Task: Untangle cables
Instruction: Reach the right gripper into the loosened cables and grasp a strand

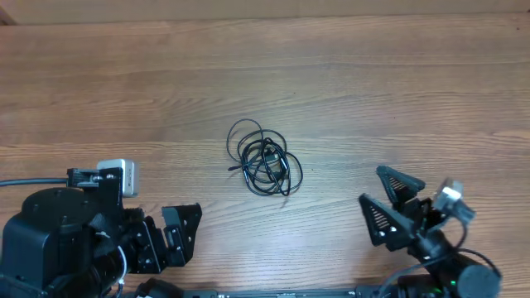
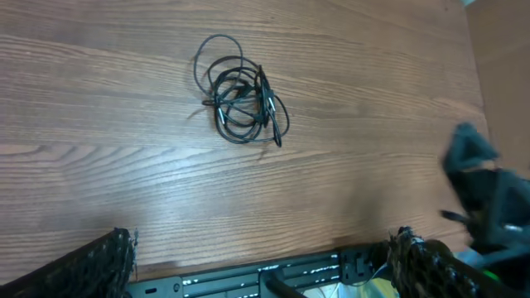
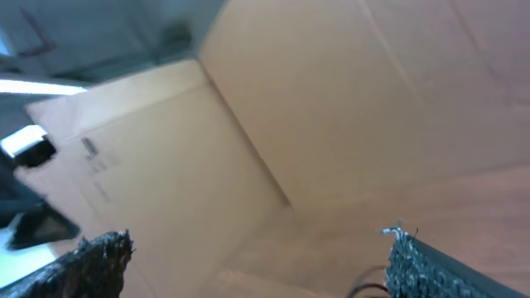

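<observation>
Both sets of jaws gape, well apart from the coiled cables [image 1: 265, 159].

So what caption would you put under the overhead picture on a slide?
Tangled black cables lie on the wooden table, untouched, with the left gripper and right gripper open nearby.

Open table [image 1: 373, 91] around coiled cables [image 1: 265, 166]

Cables [image 1: 265, 164] bundled up mid-table.
Thin black cords lie flat in a loose tangled coil on the wood, one loop poking out at the far-left side.
</observation>
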Robot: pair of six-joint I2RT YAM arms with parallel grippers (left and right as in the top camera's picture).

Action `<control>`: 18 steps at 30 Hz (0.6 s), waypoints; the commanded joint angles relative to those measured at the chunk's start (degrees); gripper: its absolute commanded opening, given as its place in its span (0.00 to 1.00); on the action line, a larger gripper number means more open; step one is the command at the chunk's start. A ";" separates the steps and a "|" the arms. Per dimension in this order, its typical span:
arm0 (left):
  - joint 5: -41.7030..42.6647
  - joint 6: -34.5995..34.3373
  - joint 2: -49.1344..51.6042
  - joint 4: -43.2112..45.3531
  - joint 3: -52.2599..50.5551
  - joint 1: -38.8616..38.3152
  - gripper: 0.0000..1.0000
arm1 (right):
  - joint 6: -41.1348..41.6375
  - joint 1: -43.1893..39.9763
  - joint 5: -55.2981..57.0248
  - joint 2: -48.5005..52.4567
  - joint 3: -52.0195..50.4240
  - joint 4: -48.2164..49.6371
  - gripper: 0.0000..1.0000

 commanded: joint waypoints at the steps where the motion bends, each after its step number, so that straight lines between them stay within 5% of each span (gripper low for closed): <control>1: -1.49 -0.98 0.74 0.09 -1.46 -0.33 0.99 | -9.22 -1.18 3.43 4.31 14.53 -8.96 1.00; 5: -2.78 -2.21 1.73 0.09 -2.40 -0.33 1.00 | -20.44 -1.55 4.66 16.24 33.00 -29.24 1.00; 10: -4.87 -2.97 3.58 0.24 -2.54 -0.33 0.99 | -22.95 -1.55 3.56 31.61 49.03 -49.51 1.00; 18: -8.50 -8.39 7.91 1.36 -2.54 -0.33 1.00 | -22.88 -1.36 -14.05 45.57 52.28 -53.94 1.00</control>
